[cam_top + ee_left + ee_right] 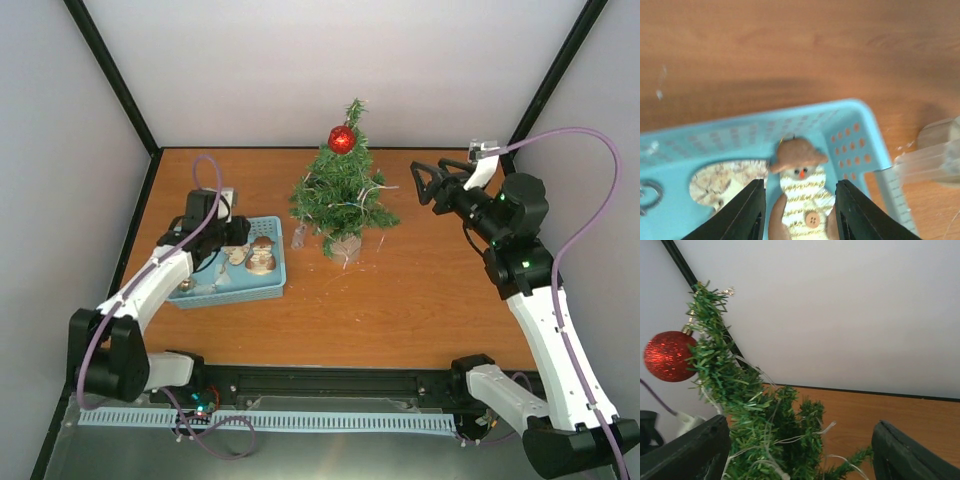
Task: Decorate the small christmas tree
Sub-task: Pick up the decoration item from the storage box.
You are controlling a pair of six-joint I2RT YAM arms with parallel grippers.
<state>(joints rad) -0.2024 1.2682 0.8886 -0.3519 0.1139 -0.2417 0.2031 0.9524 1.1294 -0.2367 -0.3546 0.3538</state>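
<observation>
The small christmas tree (pixel 340 200) stands at the back middle of the table on a pale round base, with a red glitter ball (pixel 342 139) near its top and thin clear light strands through its branches. My right gripper (pixel 421 185) hovers open just right of the tree, apart from it. In the right wrist view the tree (pixel 755 425) and ball (pixel 667 356) fill the left side. My left gripper (pixel 243 246) hovers over the blue basket (pixel 225 290), its jaws open above a snowman ornament (pixel 802 192) with a brown hat.
A pale round ornament (pixel 725 182) and a metal ring (pixel 647 192) also lie in the basket (pixel 860 120). A small clear plastic piece (pixel 298 238) stands between basket and tree. White walls with black corner posts close in the table's back and sides.
</observation>
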